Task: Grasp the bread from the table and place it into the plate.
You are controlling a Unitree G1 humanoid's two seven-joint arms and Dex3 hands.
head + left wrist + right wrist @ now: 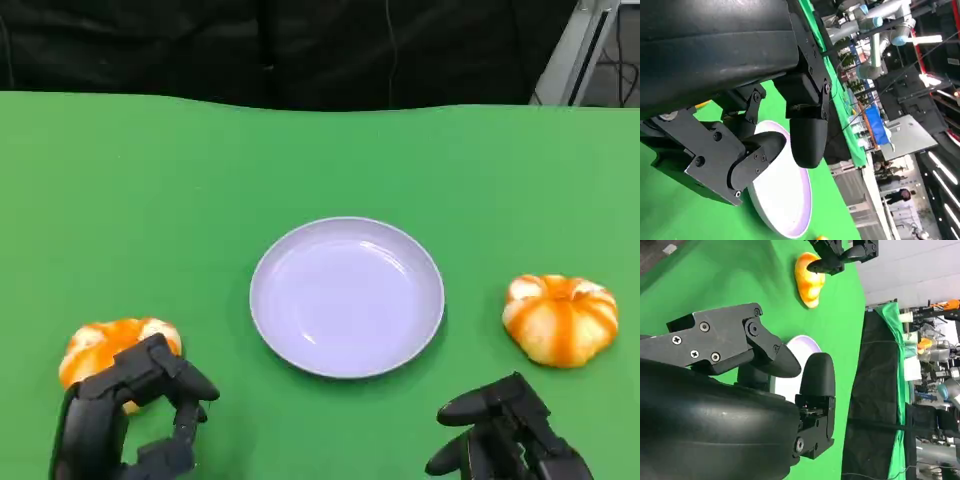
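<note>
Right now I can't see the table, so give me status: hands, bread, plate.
Left hand nearly closed over left bread, no grip yet. Right hand open, short of right bread. Plate bare, path clear.

Head view: the left robot hand [125, 415] covers the near side of the left bread [105, 347], so contact cannot be judged. The right robot hand [505, 435] is cut off by the lower edge. Left wrist view: black fingers [807, 137] hide part of the plate [785, 200].
</note>
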